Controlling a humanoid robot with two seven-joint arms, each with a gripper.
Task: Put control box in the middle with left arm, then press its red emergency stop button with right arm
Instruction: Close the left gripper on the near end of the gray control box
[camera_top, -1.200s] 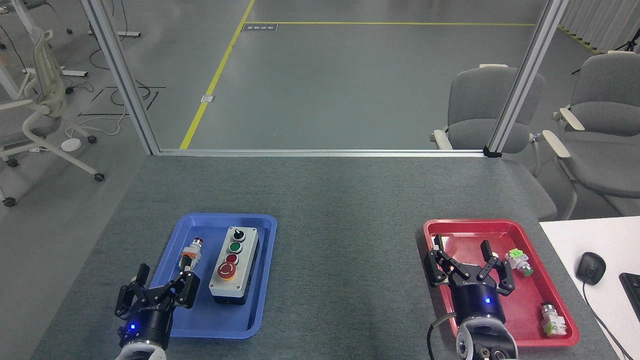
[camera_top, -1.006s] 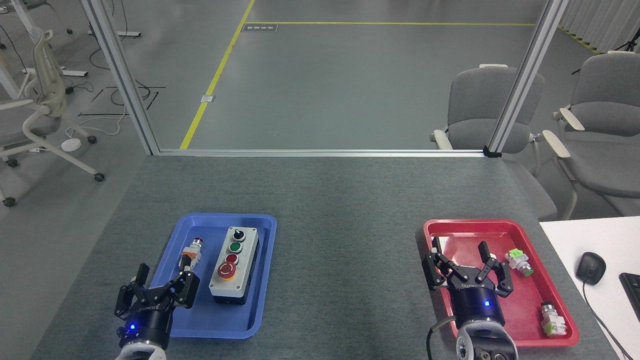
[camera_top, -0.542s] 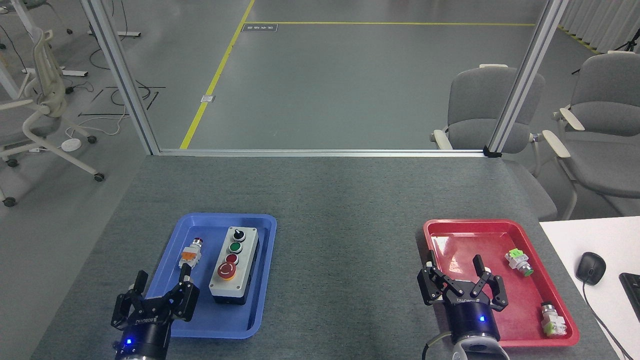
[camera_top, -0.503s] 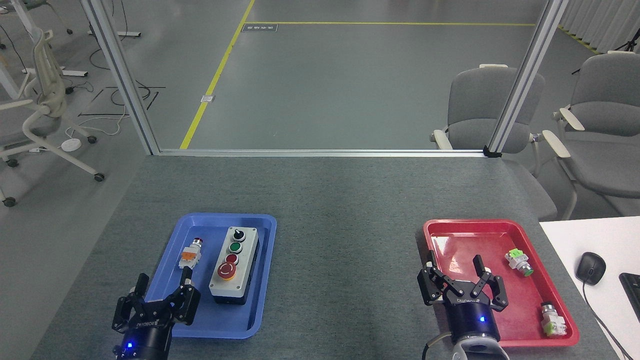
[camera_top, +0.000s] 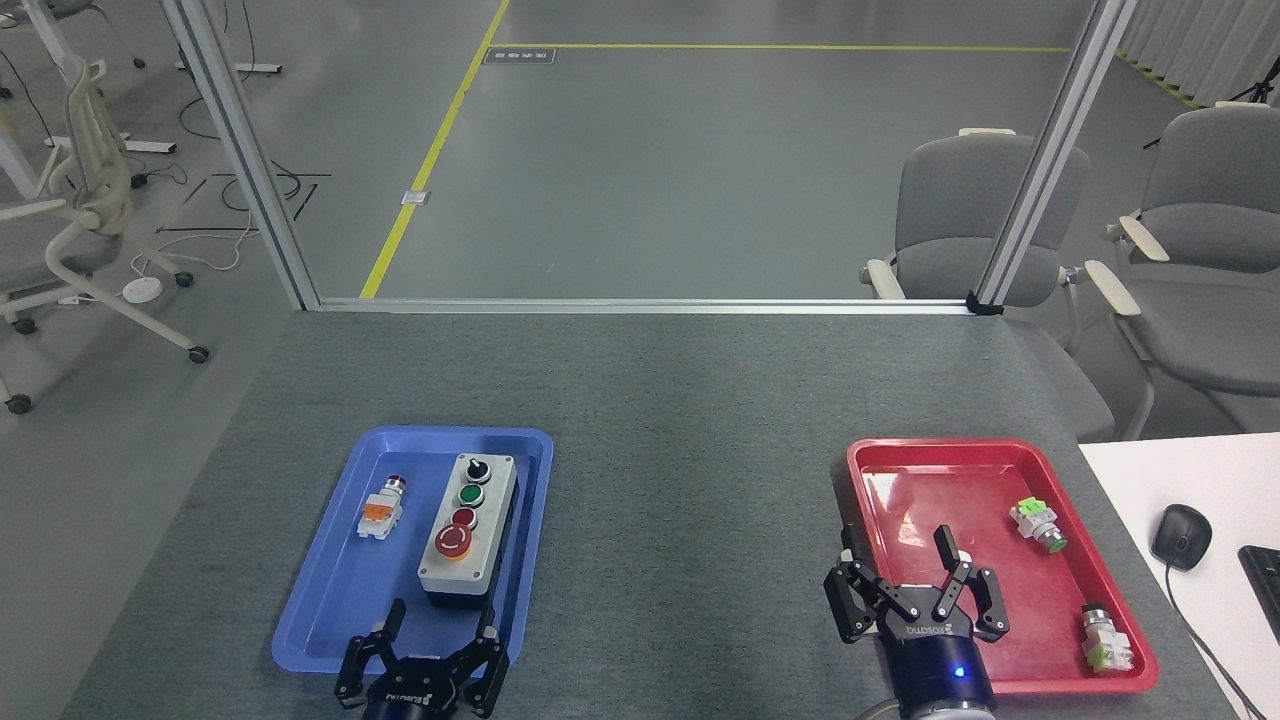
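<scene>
Left pincer (camera_top: 440, 632), cut off below, gapes near control box (camera_top: 467, 531).

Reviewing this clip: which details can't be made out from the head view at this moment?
- Left claw: its body and arm are cut off by the bottom edge.
- Control box: label text too small to read.
- Two green-and-white parts in the red tray: too small to identify.

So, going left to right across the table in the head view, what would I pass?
Blue tray → orange-and-white push-button → control box → bare grey tabletop → red tray → green-and-white button parts → computer mouse.
</scene>
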